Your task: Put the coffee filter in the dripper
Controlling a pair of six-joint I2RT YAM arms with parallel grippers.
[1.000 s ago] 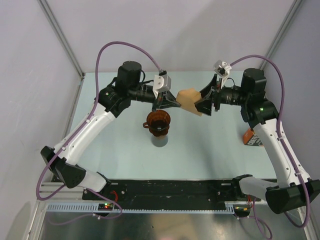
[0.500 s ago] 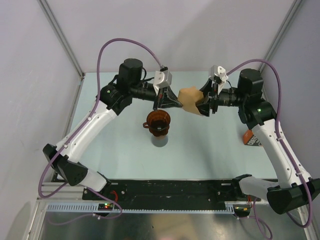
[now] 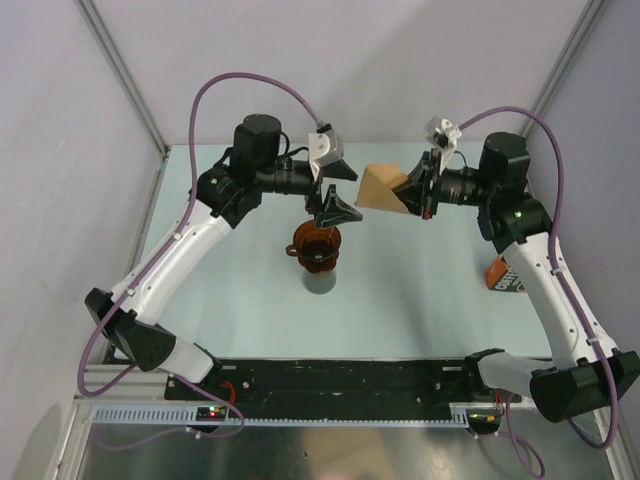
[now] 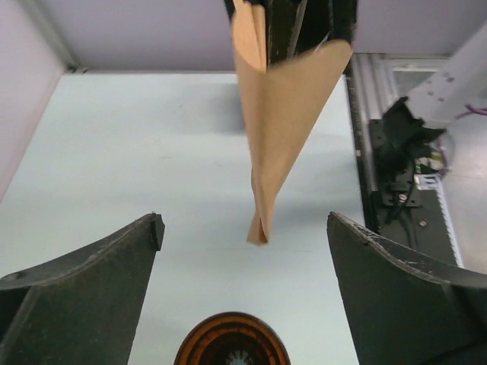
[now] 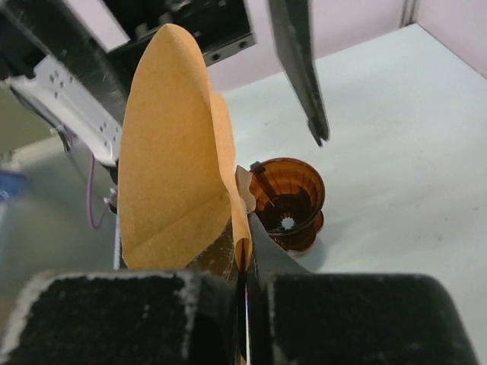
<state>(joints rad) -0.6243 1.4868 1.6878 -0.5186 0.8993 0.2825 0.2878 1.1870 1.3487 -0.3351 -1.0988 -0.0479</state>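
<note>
Two black fingers of the right gripper [image 5: 243, 265] are pinched tight on one edge of the coffee filter [image 5: 171, 152]. The filter is a thin, matte, tan-brown paper cone, pressed nearly flat, with a rounded rim and a folded seam along one side. We see it held in the air above the pale table [image 3: 420, 290]. Its pointed end faces the left gripper [image 4: 243, 222], whose jaws stand wide apart. The paper's tip sits at their mouth and touches neither. The dripper [image 3: 316, 247] is a dark reddish-brown translucent plastic funnel, ribbed inside and round-rimmed, with a small side handle. It sits on a grey beaker [image 3: 320, 282], below the filter and apart from it.
</note>
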